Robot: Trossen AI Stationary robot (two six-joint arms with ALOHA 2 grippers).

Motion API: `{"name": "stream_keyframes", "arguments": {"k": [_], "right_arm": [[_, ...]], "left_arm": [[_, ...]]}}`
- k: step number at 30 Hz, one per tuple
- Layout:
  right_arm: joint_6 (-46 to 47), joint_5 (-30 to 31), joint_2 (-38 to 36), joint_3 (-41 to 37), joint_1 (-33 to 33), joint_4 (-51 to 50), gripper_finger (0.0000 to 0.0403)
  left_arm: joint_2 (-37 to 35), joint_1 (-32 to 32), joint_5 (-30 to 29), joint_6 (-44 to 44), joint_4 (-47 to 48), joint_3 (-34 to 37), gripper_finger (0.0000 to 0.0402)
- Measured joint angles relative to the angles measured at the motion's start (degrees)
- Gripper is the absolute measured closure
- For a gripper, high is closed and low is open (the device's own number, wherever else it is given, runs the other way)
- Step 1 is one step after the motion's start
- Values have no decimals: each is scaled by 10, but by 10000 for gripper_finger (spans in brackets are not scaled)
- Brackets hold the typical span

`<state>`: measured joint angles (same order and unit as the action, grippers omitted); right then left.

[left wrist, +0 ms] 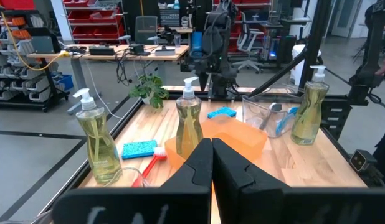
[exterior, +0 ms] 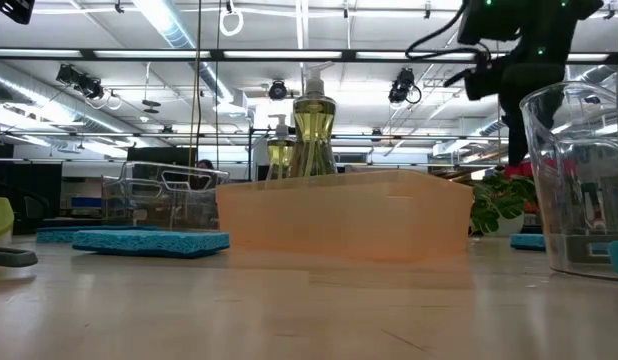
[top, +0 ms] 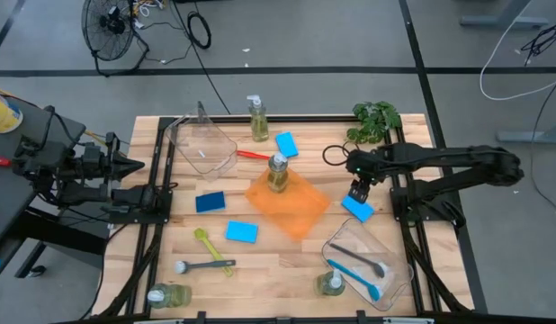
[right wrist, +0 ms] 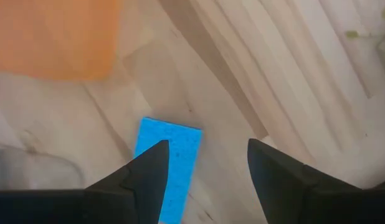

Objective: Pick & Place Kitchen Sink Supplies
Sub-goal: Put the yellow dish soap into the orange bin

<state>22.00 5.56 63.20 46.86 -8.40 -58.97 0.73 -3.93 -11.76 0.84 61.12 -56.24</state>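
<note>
One blue sponge (right wrist: 169, 163) lies under right gripper (right wrist: 205, 167).

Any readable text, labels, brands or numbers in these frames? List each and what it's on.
None readable.
Soap bottles: no label shows.
Sponges, brushes, orange bin, clear bins: no markings.
Red shelf bins in the room behind: any tags too small to read.

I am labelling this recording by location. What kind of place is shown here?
Most likely a robotics lab or workshop, not a real kitchen. Red storage bins fill shelves behind the wooden table, office chairs stand at cluttered desks, and a floor fan sits on the grey floor.
</note>
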Motion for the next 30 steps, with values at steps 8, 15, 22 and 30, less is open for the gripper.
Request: {"name": "stream_keyframes", "arguments": {"k": [8, 15, 22, 30], "right_arm": [[16, -32, 2, -54, 0, 94, 186], [30, -52, 2, -62, 0, 163, 187], [45, -56, 2, -62, 0, 171, 187], [-8, -98, -8, -63, 6, 184, 187]], "left_arm": [[0, 0, 0, 0, 0, 0, 399], [0, 0, 0, 0, 0, 0, 399], [0, 0, 0, 0, 0, 0, 399], [0, 0, 0, 0, 0, 0, 399]]}}
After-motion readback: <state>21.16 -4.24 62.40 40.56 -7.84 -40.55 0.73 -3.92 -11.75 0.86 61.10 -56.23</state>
